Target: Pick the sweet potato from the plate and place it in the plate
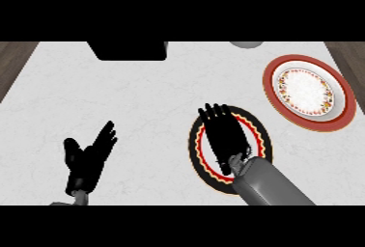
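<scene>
The white counter lies bare across its middle and left, open for a hand to pass. At the far edge a black box stands, with a grey round thing further right. The red-rimmed plate fills the far right corner. The dark-rimmed plate sits near the front edge under the right hand. The left hand rests at the front left.
</scene>
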### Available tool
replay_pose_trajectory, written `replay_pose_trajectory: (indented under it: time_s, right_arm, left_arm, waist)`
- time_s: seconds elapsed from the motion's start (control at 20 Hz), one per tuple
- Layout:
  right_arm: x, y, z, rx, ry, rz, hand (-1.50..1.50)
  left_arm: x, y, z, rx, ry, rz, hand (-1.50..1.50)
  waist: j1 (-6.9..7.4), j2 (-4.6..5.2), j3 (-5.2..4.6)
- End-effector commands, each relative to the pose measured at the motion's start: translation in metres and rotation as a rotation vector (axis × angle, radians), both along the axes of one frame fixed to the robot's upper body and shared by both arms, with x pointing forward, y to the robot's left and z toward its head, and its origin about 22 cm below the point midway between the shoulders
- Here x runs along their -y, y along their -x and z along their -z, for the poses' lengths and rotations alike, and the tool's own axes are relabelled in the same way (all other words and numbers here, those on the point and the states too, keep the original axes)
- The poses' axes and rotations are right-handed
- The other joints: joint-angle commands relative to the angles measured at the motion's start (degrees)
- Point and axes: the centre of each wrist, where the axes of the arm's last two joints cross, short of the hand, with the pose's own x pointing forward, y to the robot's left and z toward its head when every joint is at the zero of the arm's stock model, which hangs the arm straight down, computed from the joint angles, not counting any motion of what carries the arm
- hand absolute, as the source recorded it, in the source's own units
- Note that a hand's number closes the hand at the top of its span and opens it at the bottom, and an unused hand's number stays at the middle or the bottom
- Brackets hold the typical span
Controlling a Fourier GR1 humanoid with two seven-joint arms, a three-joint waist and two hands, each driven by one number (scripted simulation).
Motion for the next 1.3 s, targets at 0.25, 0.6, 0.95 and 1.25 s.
replay_pose_trajectory:
  time_s: [0.25, 0.6, 0.95, 1.25]
  right_arm:
    - [0.01, -0.008, 0.032, 0.042, 0.066, 0.044, -1.5]
    - [0.012, -0.011, 0.046, -0.013, 0.114, 0.051, -1.5]
    - [0.027, -0.012, 0.068, -0.046, 0.224, -0.064, 1.5]
    - [0.022, -0.023, 0.07, 0.006, 0.228, -0.075, 1.5]
  left_arm:
    - [-0.002, 0.002, -0.003, -0.01, -0.007, 0.014, 0.0]
    - [-0.006, -0.002, -0.013, -0.022, -0.006, -0.012, 0.0]
    - [-0.018, -0.02, -0.006, 0.003, 0.009, 0.0, 0.0]
    - [0.004, -0.018, -0.006, 0.01, -0.018, -0.002, 0.0]
  waist:
    - [0.03, -0.01, 0.01]
    - [0.0, -0.01, 0.01]
    - [-0.23, 0.04, -0.01]
    - [-0.05, 0.03, 0.01]
